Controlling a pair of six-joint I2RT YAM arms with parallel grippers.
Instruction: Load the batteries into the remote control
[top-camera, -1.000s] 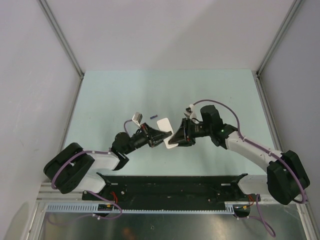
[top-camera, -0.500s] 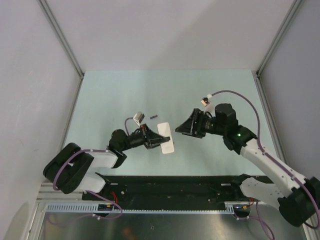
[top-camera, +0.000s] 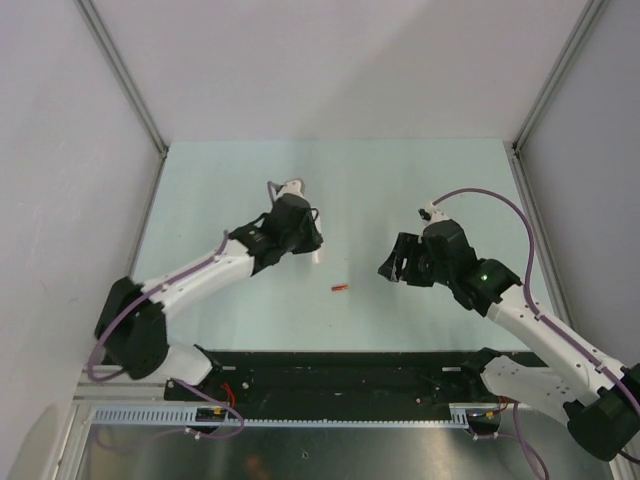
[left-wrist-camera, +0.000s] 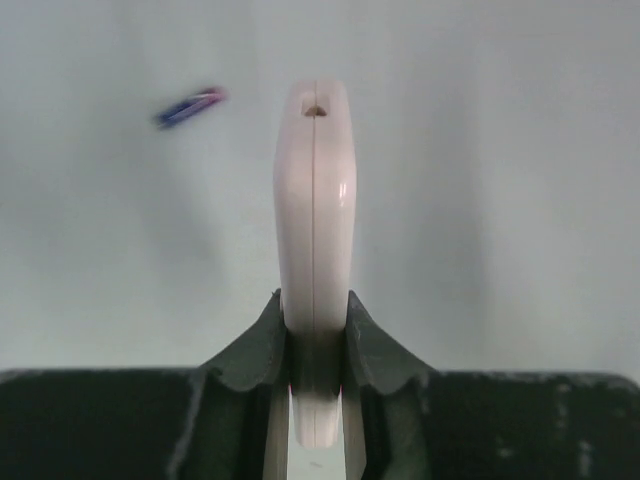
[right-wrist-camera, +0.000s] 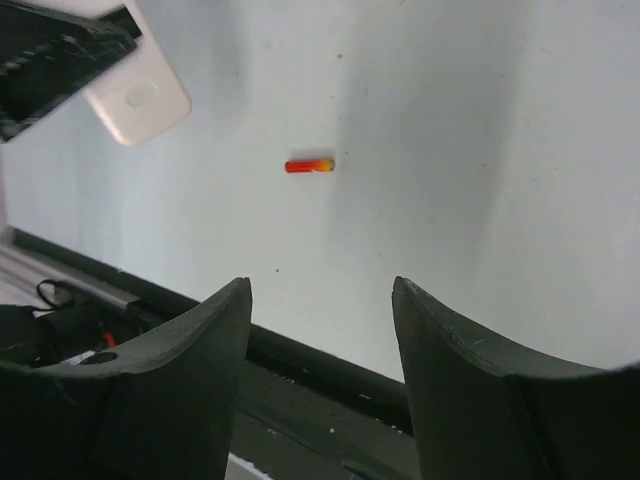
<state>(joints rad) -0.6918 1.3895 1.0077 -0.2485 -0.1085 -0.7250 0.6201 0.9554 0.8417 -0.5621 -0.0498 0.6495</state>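
Note:
My left gripper (left-wrist-camera: 315, 318) is shut on the remote control (left-wrist-camera: 315, 220), which shows edge-on as a white slab standing out ahead of the jaws. In the top view the left gripper (top-camera: 306, 242) sits mid-table, with a white end of the remote (top-camera: 318, 257) showing below it. A blue-purple battery (left-wrist-camera: 190, 106) lies on the table to the far left of the remote. An orange-red battery (top-camera: 340, 288) lies loose on the table between the arms and also shows in the right wrist view (right-wrist-camera: 309, 165). My right gripper (top-camera: 392, 266) is open and empty (right-wrist-camera: 320, 290), above the table and apart from that battery.
The black base rail (top-camera: 340, 365) runs along the table's near edge and shows in the right wrist view (right-wrist-camera: 300, 370). Grey walls with metal posts (top-camera: 130, 90) enclose the pale green table (top-camera: 340, 190). The remote's white end and the left fingers (right-wrist-camera: 50, 50) show at top left.
The left arm has swung away from the near edge and turned, carrying the remote. The right gripper has drawn back to the right from the remote. The orange-red battery now lies on the table.

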